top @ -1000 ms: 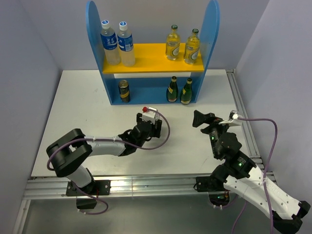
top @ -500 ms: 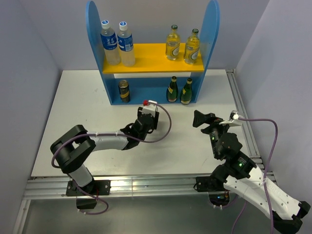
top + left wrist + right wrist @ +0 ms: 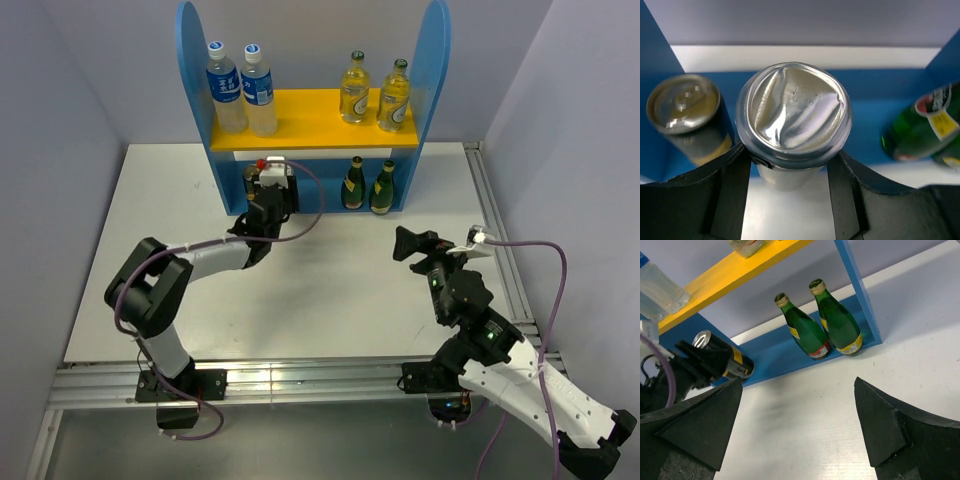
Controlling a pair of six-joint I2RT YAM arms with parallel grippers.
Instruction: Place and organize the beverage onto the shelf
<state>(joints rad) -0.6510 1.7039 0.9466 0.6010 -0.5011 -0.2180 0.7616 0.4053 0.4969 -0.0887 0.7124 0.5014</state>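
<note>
Silver-topped can (image 3: 792, 115) clamped in the left tool (image 3: 790, 172) at the mouth of the shelf (image 3: 435, 60) lower compartment
Second can (image 3: 685, 107) just beside it inside, green bottles (image 3: 805, 332) stand further along; right tool (image 3: 797, 427) spread wide above the surface (image 3: 350, 290), holding nothing

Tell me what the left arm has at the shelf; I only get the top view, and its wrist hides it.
Observer: In the left wrist view, the left fingers are shut on a can with a dented silver top.
Operator: Anything beside it?
Observer: A second can stands close on its left, inside the blue compartment.
Operator: Is the held one set down?
Observer: The right wrist view puts it at the compartment's front edge. Whether it rests on the base I cannot tell.
</note>
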